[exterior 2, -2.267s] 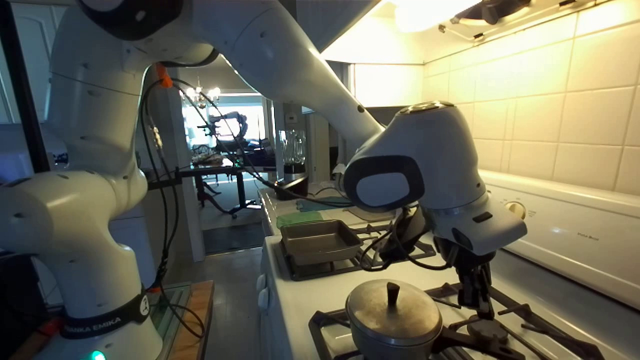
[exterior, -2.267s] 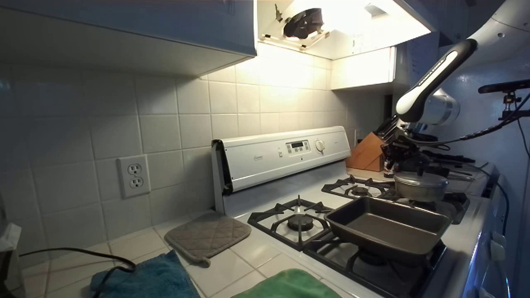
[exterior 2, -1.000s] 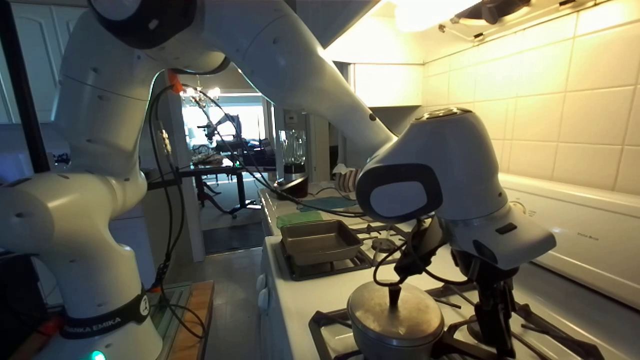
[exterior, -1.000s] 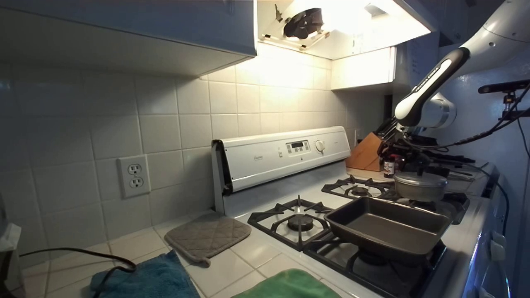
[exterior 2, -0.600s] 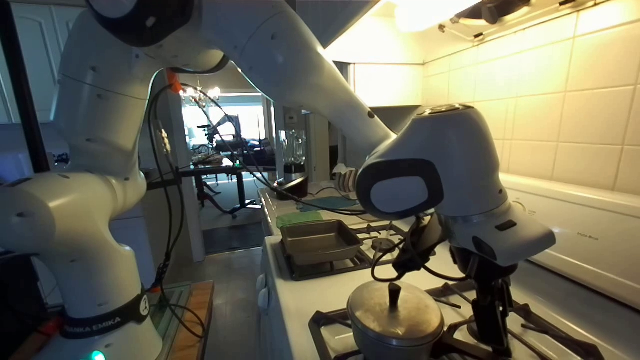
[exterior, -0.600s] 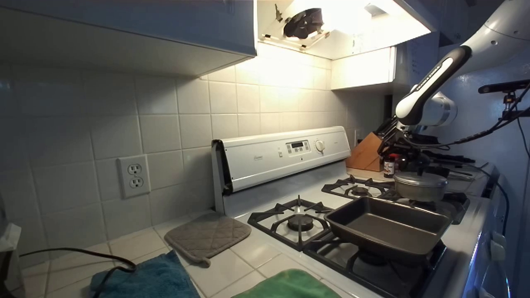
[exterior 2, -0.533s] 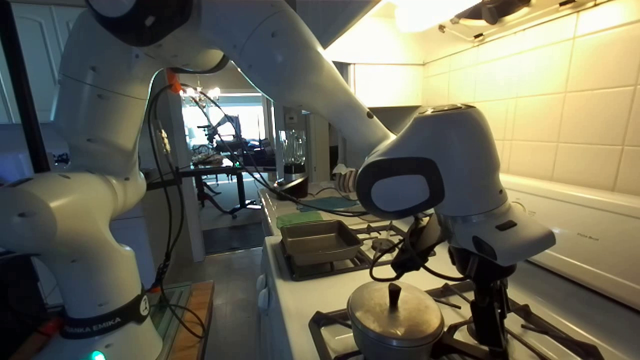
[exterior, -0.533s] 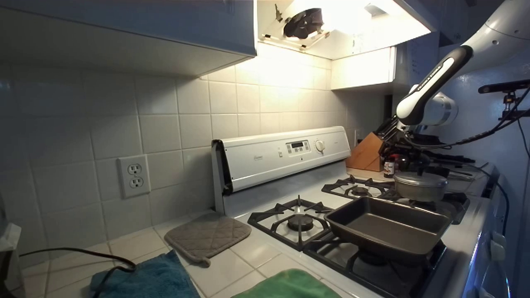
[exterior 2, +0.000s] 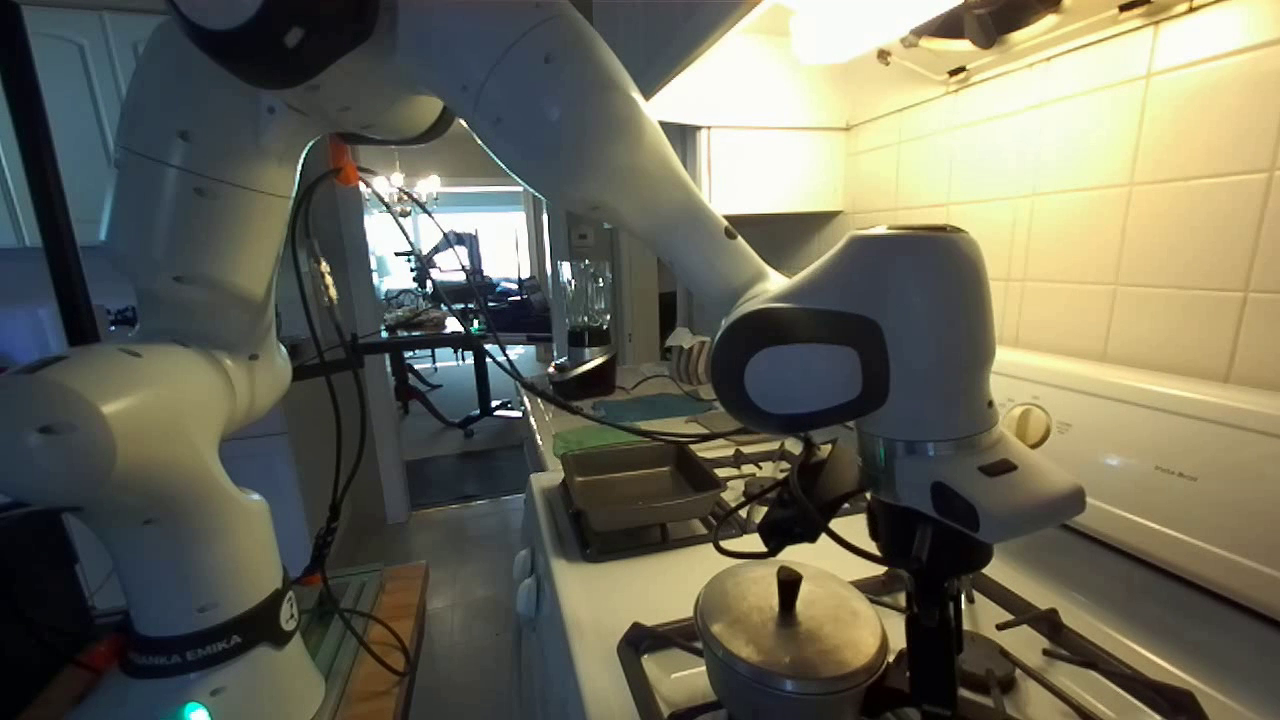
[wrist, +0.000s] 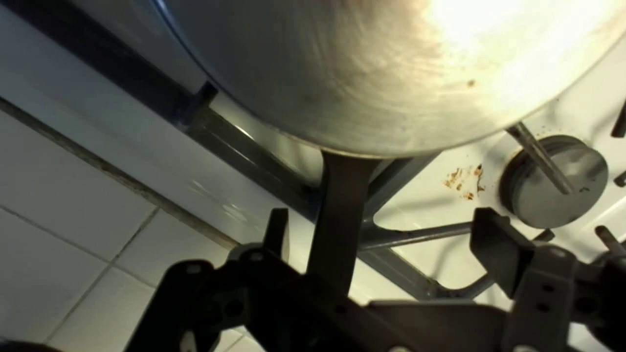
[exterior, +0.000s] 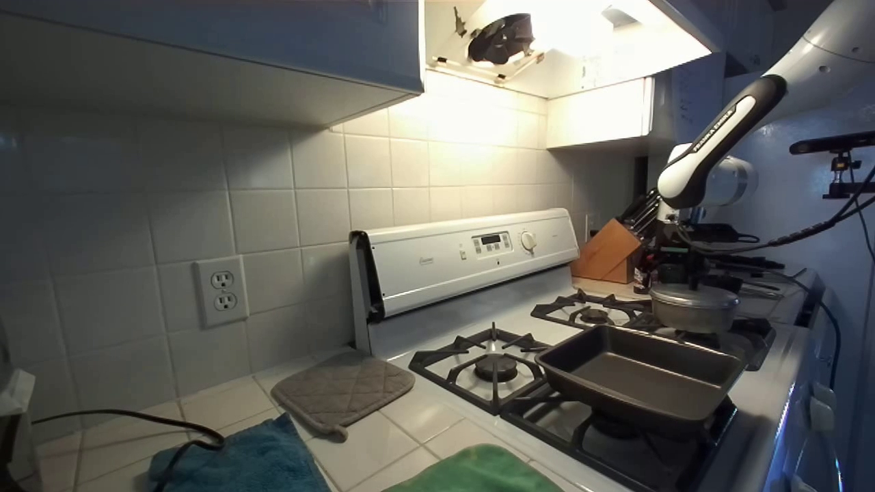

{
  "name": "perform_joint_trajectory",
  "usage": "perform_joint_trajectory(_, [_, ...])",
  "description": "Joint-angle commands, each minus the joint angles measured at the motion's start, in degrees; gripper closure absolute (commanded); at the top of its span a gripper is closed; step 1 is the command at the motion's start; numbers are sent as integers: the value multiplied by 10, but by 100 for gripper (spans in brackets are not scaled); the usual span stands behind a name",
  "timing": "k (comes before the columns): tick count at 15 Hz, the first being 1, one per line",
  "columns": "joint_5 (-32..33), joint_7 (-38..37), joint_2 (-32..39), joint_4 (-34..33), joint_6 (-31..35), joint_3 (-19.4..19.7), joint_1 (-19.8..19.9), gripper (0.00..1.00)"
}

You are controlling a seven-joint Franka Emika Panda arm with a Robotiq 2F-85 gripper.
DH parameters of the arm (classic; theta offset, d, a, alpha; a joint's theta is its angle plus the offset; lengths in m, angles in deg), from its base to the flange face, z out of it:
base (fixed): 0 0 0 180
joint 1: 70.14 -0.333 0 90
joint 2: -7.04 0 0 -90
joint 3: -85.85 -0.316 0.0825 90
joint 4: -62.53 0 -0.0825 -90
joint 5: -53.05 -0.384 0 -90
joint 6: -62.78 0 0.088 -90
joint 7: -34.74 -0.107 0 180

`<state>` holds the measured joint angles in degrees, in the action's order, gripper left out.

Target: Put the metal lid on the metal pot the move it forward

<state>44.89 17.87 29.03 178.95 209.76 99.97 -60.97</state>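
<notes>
The shiny metal lid [exterior 2: 745, 625] with its dark upright knob sits on the metal pot [exterior 2: 790, 695], which stands on a burner grate. Both exterior views show this pair; in the other angle the lid [exterior: 711, 295] looks level on the pot [exterior: 694, 316]. The wrist view has the lid [wrist: 367, 83] at the top, and the pot's dark handle [wrist: 340, 215] runs down from it. My gripper [wrist: 386, 239] stands open, its fingers wide apart with the handle passing between them in that view, nearer the left one. Neither finger visibly touches the handle. In an exterior view the gripper [exterior 2: 935, 640] points straight down beside the pot.
A dark rectangular baking pan [exterior: 636, 376] rests on grates along the stove from the pot. A wooden knife block [exterior: 605, 253] and a small bottle [exterior: 641, 279] stand behind. The stove's back panel [exterior 2: 1130, 460] rises beside the arm. A grey mat [exterior: 345, 389] lies on the counter.
Over the last half second my gripper has shifted toward the pot and swung to a more vertical pose over its handle. Lid and pot have stayed in place.
</notes>
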Motion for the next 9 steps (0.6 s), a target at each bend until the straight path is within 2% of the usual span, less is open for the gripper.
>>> perform_joint_trajectory(1, [30,2,-10,9,-31,3,-3,10])
perform_joint_trajectory(3, [41,0,-9,10,-38,4,-3,32])
perform_joint_trajectory(5, [49,-4,-9,11,-43,5,-4,43])
perform_joint_trajectory(9, [58,-9,-10,10,-57,7,-5,73])
